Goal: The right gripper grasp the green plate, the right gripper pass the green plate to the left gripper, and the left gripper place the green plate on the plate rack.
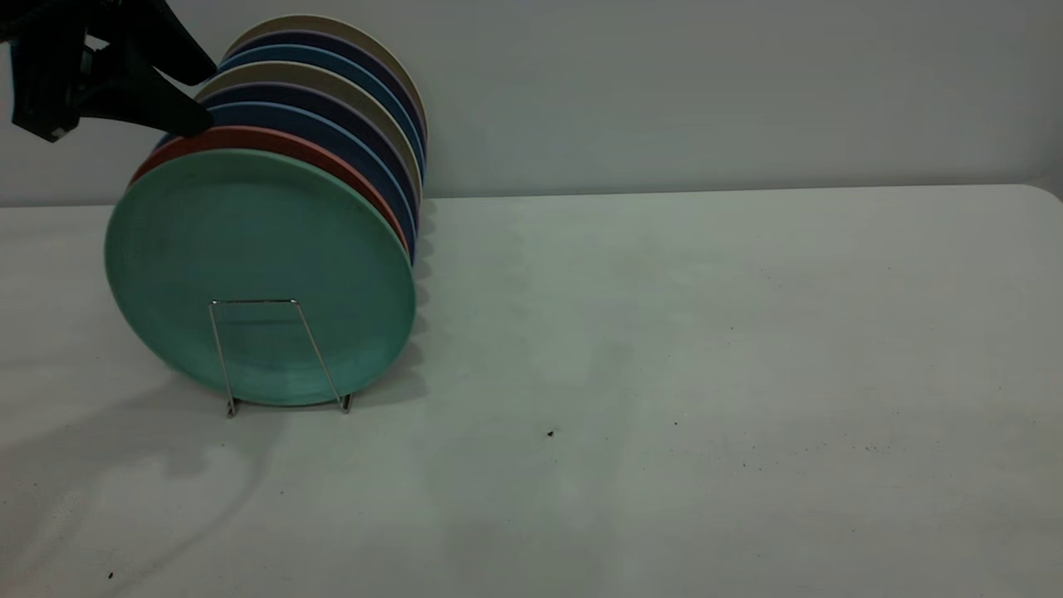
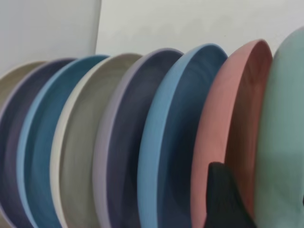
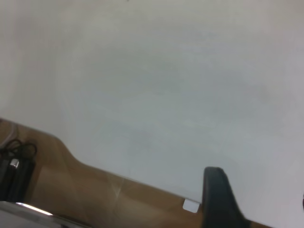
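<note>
The green plate [image 1: 257, 266] stands upright in the front slot of the plate rack [image 1: 222, 357], leaning back on a salmon-pink plate [image 1: 274, 143]. My left gripper [image 1: 199, 98] hangs open at the top left, just above the upper rims of the front plates, and holds nothing. In the left wrist view one black finger [image 2: 223, 199] lies in front of the pink plate [image 2: 223, 123], with the green plate [image 2: 285, 142] beside it. My right gripper [image 3: 259, 204] is out of the exterior view; its wrist view shows it open and empty over the bare white table [image 3: 166, 85].
Behind the pink plate stand several more upright plates, dark blue [image 1: 332, 133], beige [image 1: 332, 83] and lighter blue, filling the rack to the wall. The white table [image 1: 706, 374] stretches to the right. The right wrist view shows the table's edge and brown floor [image 3: 95, 194].
</note>
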Robot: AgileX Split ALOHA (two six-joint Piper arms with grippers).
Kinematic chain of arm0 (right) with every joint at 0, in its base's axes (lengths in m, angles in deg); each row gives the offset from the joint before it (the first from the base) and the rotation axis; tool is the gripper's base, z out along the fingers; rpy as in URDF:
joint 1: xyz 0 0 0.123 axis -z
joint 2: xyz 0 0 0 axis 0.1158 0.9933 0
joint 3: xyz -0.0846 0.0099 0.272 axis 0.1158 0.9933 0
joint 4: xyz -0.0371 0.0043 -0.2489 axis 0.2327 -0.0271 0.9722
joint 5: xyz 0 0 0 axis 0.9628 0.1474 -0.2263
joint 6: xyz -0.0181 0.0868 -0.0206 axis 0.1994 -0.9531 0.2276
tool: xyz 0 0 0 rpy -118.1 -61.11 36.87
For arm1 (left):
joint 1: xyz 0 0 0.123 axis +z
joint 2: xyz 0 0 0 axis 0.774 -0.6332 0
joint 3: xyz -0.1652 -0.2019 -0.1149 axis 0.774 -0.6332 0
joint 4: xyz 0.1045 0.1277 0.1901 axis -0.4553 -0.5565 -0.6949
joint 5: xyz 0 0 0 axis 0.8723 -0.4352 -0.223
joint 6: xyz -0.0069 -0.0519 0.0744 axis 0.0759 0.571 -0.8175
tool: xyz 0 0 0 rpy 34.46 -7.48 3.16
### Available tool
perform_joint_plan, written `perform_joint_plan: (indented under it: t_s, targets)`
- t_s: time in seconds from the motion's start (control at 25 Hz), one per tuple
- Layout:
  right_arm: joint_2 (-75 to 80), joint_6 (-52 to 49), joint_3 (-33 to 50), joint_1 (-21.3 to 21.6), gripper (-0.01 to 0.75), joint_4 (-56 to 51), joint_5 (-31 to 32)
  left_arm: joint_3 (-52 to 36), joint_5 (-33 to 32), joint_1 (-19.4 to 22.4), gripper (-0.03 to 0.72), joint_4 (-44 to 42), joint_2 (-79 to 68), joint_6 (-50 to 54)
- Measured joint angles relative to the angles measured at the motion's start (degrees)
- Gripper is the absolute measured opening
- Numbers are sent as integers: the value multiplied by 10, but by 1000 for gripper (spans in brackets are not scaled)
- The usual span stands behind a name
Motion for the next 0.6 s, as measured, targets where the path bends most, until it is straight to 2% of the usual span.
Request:
perform_joint_plan:
  t_s: [0.32,0.48,0.6]
  targets:
    - [-10,-4,0,0,438,5,3,0,0,1,470,-1,36,43]
    - [-20,-37,0,0,438,20,5,0,-4,1,471,-2,92,136]
    - [-21,-62,2,0,438,28,3,0,-12,1,471,-23,147,244]
